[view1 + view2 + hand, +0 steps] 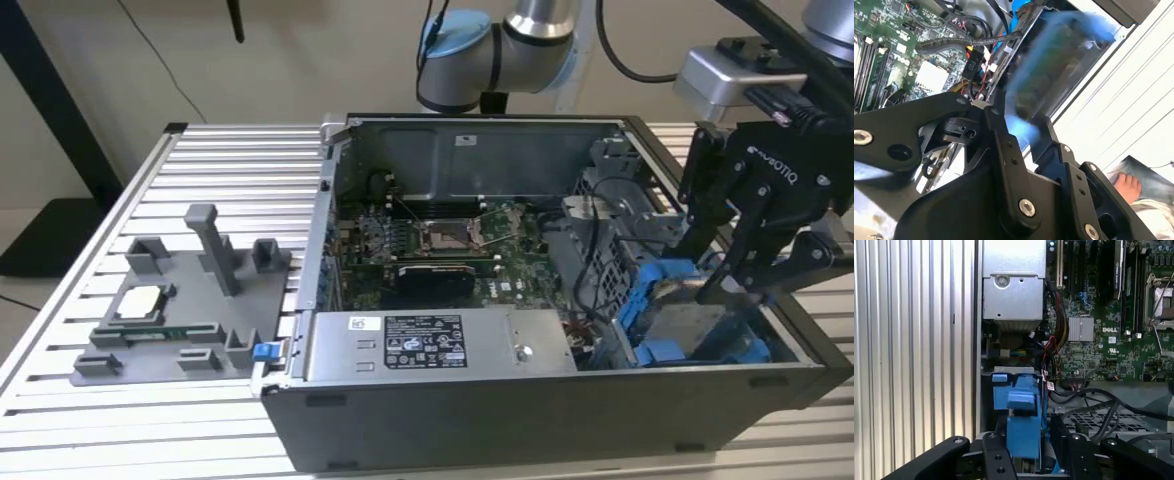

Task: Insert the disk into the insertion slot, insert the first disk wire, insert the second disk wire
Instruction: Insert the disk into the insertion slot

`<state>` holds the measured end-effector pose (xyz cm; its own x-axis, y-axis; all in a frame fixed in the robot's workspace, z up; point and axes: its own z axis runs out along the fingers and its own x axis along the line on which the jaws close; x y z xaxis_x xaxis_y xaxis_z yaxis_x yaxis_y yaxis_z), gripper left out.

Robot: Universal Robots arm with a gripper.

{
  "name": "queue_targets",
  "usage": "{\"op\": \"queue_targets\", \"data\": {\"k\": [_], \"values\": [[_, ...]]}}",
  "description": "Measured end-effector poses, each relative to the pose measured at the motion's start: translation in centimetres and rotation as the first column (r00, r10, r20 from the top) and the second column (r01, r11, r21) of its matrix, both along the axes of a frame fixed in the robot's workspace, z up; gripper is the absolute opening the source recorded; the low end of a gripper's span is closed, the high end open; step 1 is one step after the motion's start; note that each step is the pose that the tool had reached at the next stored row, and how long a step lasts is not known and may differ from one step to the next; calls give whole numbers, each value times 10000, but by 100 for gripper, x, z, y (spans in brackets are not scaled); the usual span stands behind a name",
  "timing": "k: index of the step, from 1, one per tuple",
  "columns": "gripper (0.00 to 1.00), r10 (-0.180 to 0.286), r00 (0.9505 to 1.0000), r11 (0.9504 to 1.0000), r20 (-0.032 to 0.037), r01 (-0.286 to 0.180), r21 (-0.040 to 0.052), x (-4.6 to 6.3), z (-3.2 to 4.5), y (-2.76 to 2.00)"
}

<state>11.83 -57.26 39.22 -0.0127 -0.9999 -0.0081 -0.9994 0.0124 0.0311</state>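
In the exterior view my black gripper [723, 288] hangs over the right front corner of the open computer case. It is open over the disk [687, 325], a grey drive in a blue carrier that lies tilted in the insertion slot [650, 352] between the slot's blue rails. In the first wrist view the blue carrier of the disk [1023, 425] stands between my fingers [998, 460], just below the grey cage edge of the slot [1014, 371]. The second wrist view shows the disk [1046, 85] as a blurred blue and dark shape ahead of my gripper [1026, 132].
A grey labelled power-supply box [441, 345] sits along the case's front and the green motherboard [441, 240] lies behind it. Black cables [1089, 400] run beside the slot. A grey fixture [180, 310] holding parts stands on the slatted table at the exterior view's left.
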Motion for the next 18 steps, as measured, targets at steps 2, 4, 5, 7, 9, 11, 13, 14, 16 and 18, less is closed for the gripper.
{"op": "queue_targets", "data": {"k": [2,4,5,7,9,11,13,14,16,18], "values": [[100,1,10000,10000,1,-1,-2,1,0,0],[100,0,10000,10000,1,0,0,0,0,0],[100,0,10000,10000,1,0,0,0,0,0],[100,0,10000,10000,1,0,0,0,0,0],[100,0,10000,10000,2,0,-1,0,0,0],[100,0,10000,10000,2,0,7,0,4,0],[100,0,10000,10000,2,0,14,0,5,4],[100,0,10000,10000,4,0,14,0,6,18],[100,0,10000,10000,4,0,12,0,7,55],[100,0,10000,10000,6,0,12,1,7,84]]}}
